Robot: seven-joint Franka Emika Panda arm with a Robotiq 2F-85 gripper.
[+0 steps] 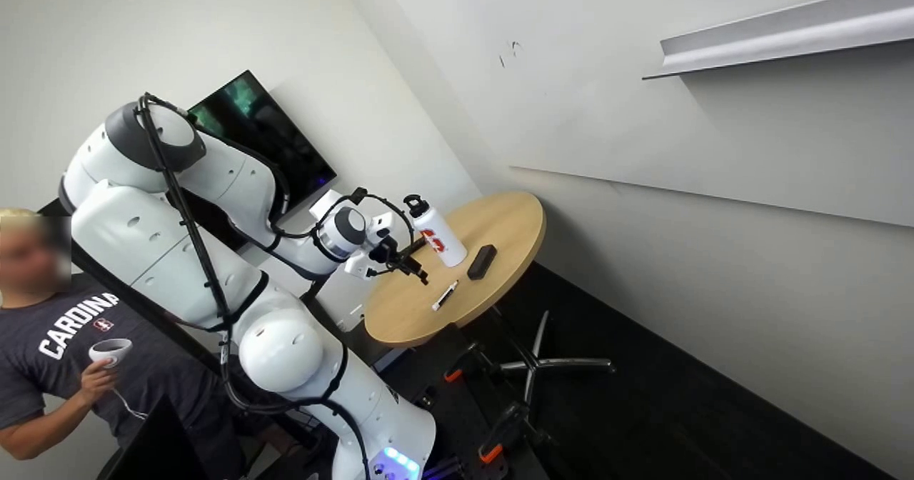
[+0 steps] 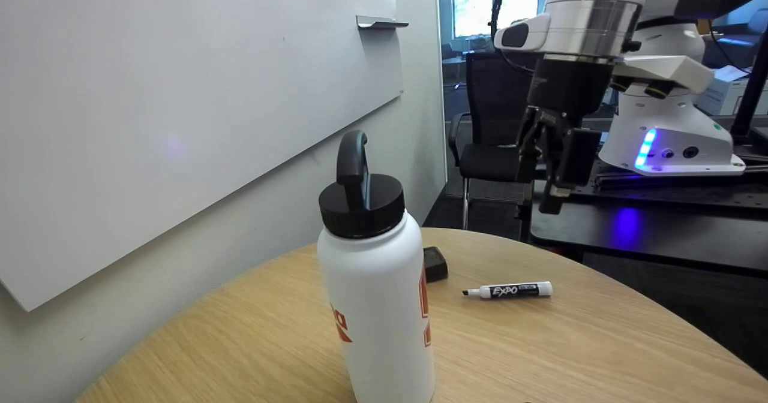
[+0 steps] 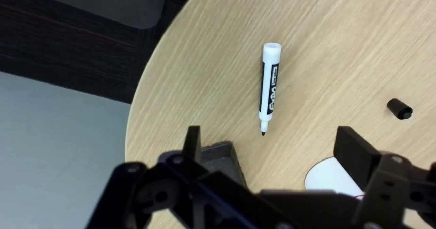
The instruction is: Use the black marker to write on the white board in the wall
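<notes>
One uncapped Expo marker [image 2: 509, 290] on the table [image 2: 606, 343], nib [image 2: 465, 292] left in an exterior view, lower than the spread, empty claw [image 3: 269, 138]. Wrist view: long axis roughly square to closing line. Judged: little wrist turn needed before descent.

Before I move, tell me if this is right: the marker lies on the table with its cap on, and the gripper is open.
The cap is off: the wrist view shows the marker bare-tipped on the table, the cap lying apart. The gripper is indeed open.
</notes>
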